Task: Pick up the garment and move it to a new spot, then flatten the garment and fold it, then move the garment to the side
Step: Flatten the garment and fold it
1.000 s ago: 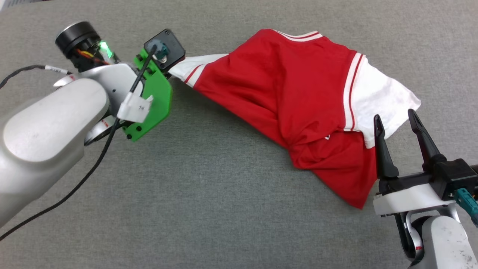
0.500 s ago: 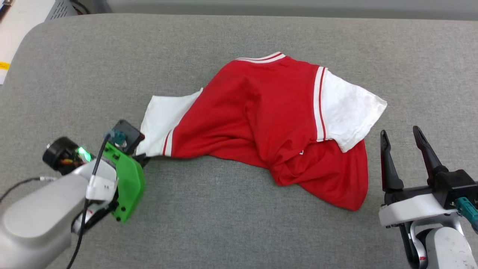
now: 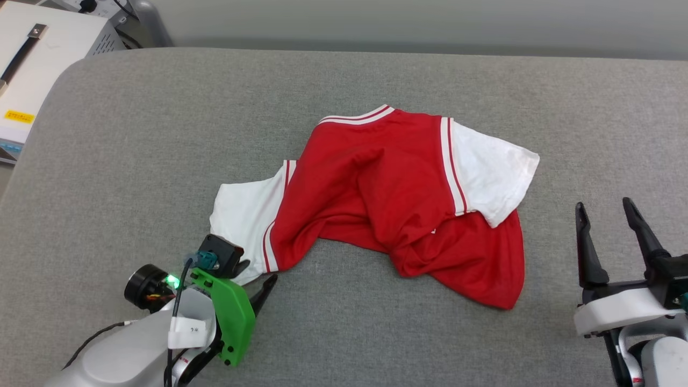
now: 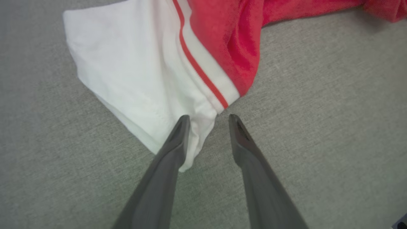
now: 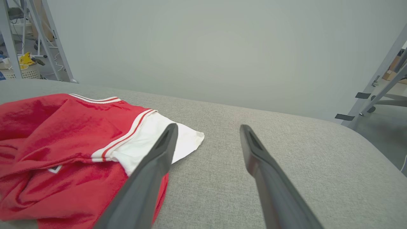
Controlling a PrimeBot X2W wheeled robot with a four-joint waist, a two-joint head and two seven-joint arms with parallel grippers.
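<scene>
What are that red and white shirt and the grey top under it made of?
The garment: soft matte knit, probably cotton or polyester jersey; it sags into loose folds and looks faintly fuzzy up close. The grey surface: matte woven upholstery-like cloth, fine speckled weave; its rounded corner suggests padding beneath.

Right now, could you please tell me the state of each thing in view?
garment: crumpled, unfolded, lying on the grey table, gripped by neither tool
left tool: open, at a corner of the white sleeve
right tool: open, empty, clear of the garment
</scene>
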